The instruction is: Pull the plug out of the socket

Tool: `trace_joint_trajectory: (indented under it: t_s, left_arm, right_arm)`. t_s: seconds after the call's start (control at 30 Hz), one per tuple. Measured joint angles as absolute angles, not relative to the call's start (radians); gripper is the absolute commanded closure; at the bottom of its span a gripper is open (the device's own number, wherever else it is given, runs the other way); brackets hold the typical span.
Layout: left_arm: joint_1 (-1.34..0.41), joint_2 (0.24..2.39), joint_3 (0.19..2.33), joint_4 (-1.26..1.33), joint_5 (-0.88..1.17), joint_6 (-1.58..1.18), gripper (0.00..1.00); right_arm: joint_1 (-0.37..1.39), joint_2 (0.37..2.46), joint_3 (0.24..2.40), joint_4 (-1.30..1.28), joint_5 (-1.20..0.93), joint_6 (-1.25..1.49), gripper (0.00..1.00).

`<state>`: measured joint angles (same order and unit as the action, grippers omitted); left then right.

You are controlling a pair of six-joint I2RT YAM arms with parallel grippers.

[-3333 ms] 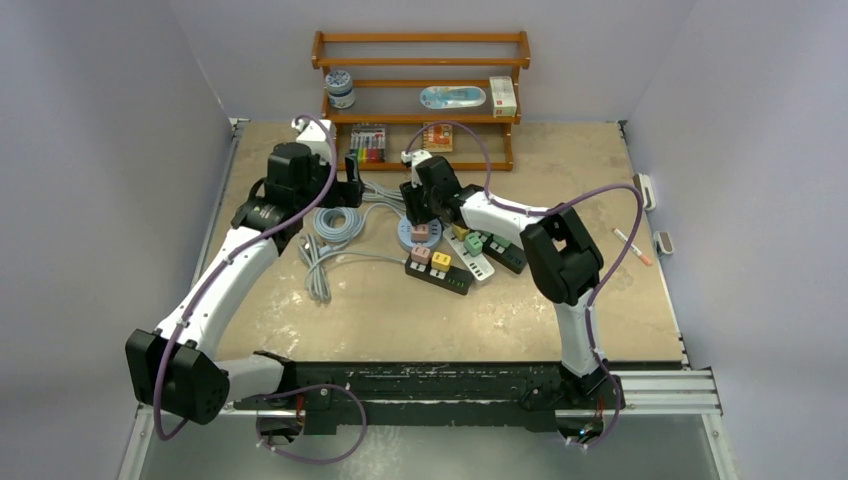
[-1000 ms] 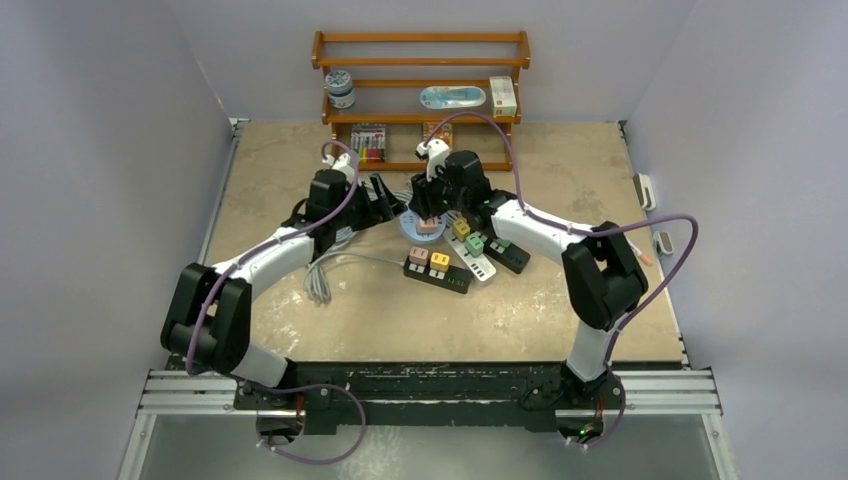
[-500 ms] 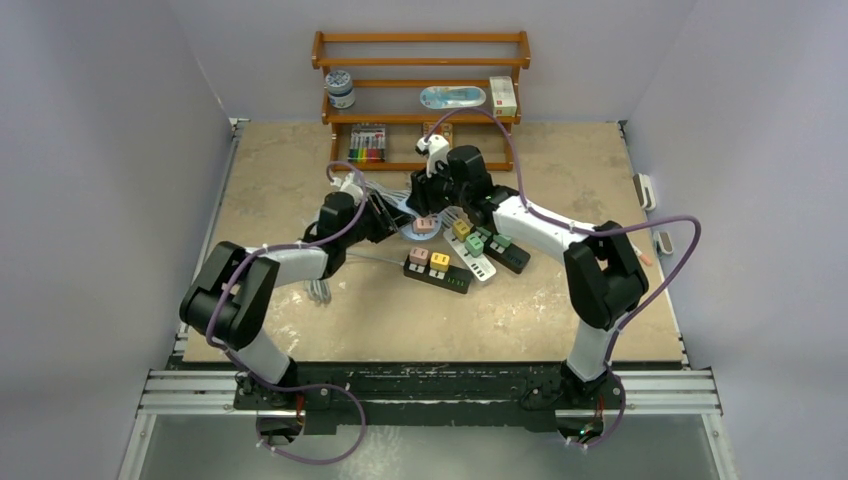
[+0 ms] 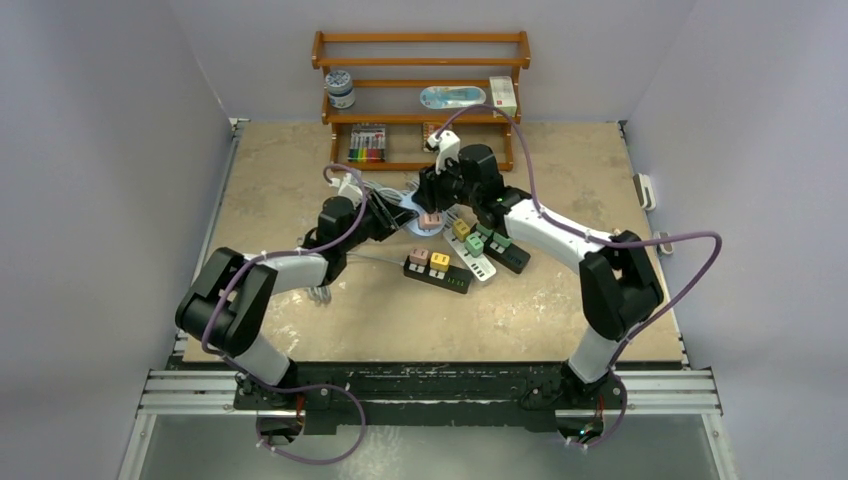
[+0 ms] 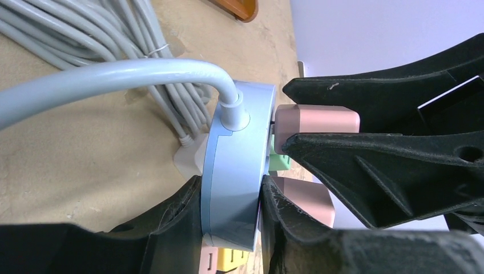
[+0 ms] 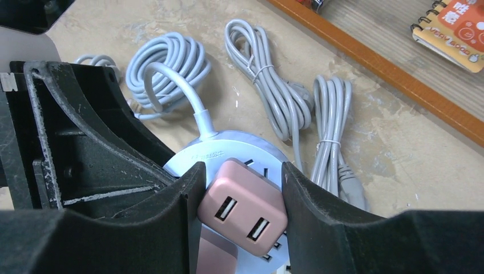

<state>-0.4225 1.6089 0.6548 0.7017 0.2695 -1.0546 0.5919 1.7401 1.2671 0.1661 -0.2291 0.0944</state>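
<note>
The left gripper (image 5: 231,201) was clamped on the rim of the round blue socket (image 5: 238,154), mid-table (image 4: 560,300) before the shelf (image 4: 420,62), while the right gripper (image 6: 241,188) pinched the pink plug (image 6: 242,208) seated on the socket's face.

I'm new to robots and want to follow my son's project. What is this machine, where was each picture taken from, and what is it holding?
It is two robot arms bolted to a table. One picture looks down from above; the other two come from cameras on the wrists. The left gripper clamps the rim of a round blue socket. The right gripper pinches a pink plug sitting on its face. Around them lie coiled grey cables, power strips and a wooden shelf.
</note>
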Motion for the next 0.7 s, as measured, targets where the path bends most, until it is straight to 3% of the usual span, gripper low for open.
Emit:
trace_joint_trajectory:
  t_s: [0.43,0.7]
  left_arm:
    - [-0.41,1.587,0.64,0.48,0.047,-0.957,1.0]
    - [-0.41,1.581,0.644,0.479,-0.001,-0.933,1.0]
  right_arm:
    - [0.581,1.514,1.249,0.289,-0.33,0.16,1.0]
    - [0.376,1.47,1.138,0.372,-0.383,0.283,1.0]
